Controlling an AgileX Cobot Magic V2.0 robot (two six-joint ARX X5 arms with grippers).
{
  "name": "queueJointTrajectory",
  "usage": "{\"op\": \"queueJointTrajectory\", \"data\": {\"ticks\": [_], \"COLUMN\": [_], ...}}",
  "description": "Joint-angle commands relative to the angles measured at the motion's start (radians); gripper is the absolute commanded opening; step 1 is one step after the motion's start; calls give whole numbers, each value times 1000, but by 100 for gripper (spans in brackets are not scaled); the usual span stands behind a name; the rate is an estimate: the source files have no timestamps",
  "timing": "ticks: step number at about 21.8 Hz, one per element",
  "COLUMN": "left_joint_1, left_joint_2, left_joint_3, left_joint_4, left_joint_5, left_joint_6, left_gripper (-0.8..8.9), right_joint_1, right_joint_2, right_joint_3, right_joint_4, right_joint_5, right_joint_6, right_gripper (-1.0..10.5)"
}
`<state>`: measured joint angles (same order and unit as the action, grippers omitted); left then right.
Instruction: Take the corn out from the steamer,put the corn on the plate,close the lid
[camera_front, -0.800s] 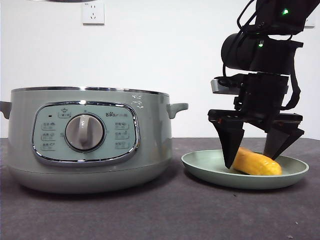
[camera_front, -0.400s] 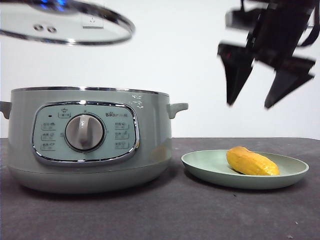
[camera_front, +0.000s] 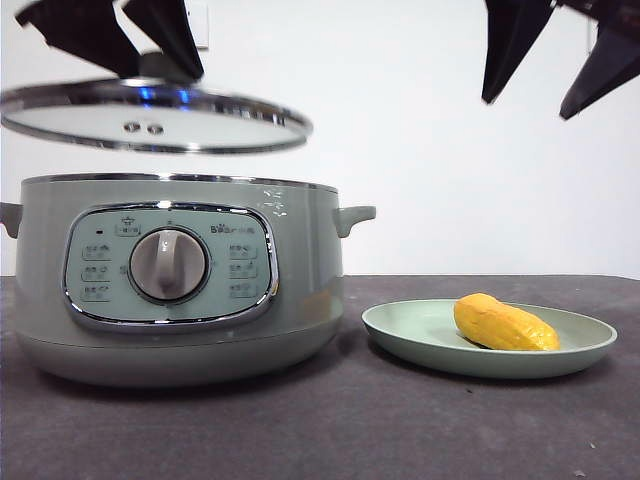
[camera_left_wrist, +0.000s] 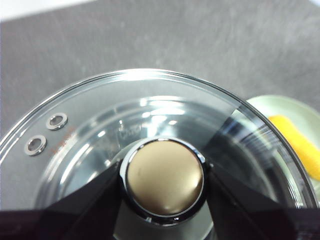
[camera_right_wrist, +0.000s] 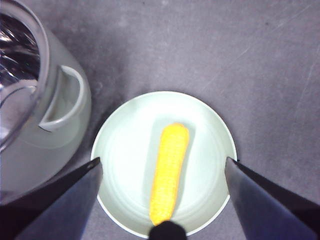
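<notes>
Two grippers are at work: the left gripper (camera_left_wrist: 164, 200) clamps the knob (camera_left_wrist: 164, 179) of the glass lid (camera_front: 150, 117), holding it level in the air above the open pot (camera_front: 180, 280) without touching its rim. The right gripper (camera_front: 558, 60) hangs high above the plate (camera_front: 400, 335) with its jaws spread wide and nothing between them. The corn (camera_front: 505, 323) lies on its side on the plate, which sits on the dark table (camera_front: 330, 430) just beside the pot.
</notes>
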<state>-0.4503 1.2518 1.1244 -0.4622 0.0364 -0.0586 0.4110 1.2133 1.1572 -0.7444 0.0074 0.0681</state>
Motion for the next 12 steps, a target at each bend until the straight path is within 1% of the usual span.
{"op": "queueJointTrajectory", "data": {"ticks": [1, 6, 10, 12], "left_joint_1": [-4, -10, -23, -24], "left_joint_2": [27, 87, 90, 90], "left_joint_3": [10, 10, 10, 10], "left_joint_4": [46, 66, 79, 73], "left_joint_5": [21, 24, 25, 41], "left_joint_6": [-21, -21, -28, -29], "left_gripper": [-8, -8, -8, -8], "right_joint_1": [2, 2, 2, 2], "right_joint_2": [-22, -29, -29, -29], "right_joint_3": [-5, -5, -5, -5], "right_joint_4": [0, -2, -2, -2], "right_joint_5": [0, 0, 2, 2], "right_joint_6": [10, 10, 10, 10], "right_gripper": [409, 409, 409, 409]}}
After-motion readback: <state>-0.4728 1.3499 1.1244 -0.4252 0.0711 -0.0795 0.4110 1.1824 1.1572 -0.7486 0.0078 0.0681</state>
